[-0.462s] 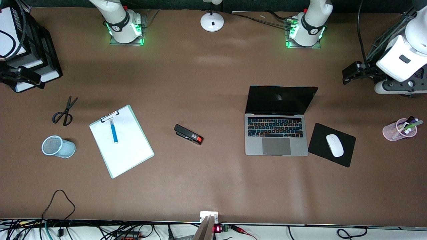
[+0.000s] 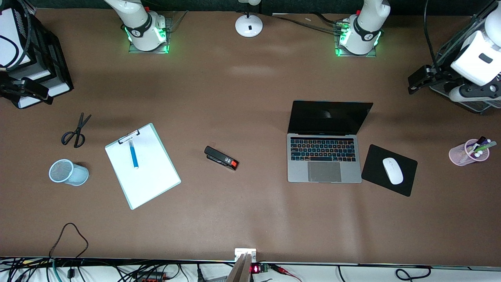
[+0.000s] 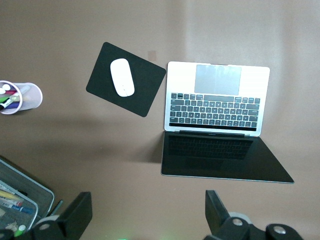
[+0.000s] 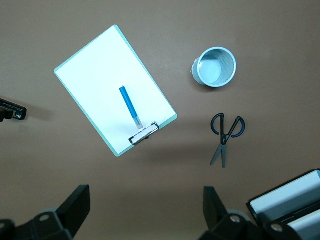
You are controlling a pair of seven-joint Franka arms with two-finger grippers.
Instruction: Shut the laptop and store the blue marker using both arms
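Observation:
The laptop [image 2: 324, 160] stands open on the table, black screen up; it also shows in the left wrist view [image 3: 217, 100]. The blue marker [image 2: 134, 154] lies on a white clipboard [image 2: 146, 176] toward the right arm's end, also in the right wrist view [image 4: 128, 105]. My left gripper [image 2: 415, 83] hangs high over the bare table toward the left arm's end, apart from the laptop; it is open and empty [image 3: 149, 212]. My right gripper [image 2: 41, 93] hangs high at the right arm's end, over the table near the scissors; it is open and empty [image 4: 146, 206].
A black stapler [image 2: 221, 157] lies mid-table. Scissors [image 2: 76, 131] and a pale blue mesh cup [image 2: 68, 172] lie beside the clipboard. A white mouse [image 2: 392, 170] sits on a black pad beside the laptop. A pink pen cup [image 2: 467, 152], a mesh tray [image 3: 20, 195] and a lamp base [image 2: 249, 25] also stand here.
My left arm's hand has drawn a little away from the laptop toward the left arm's end of the table. The right arm and the objects have not moved.

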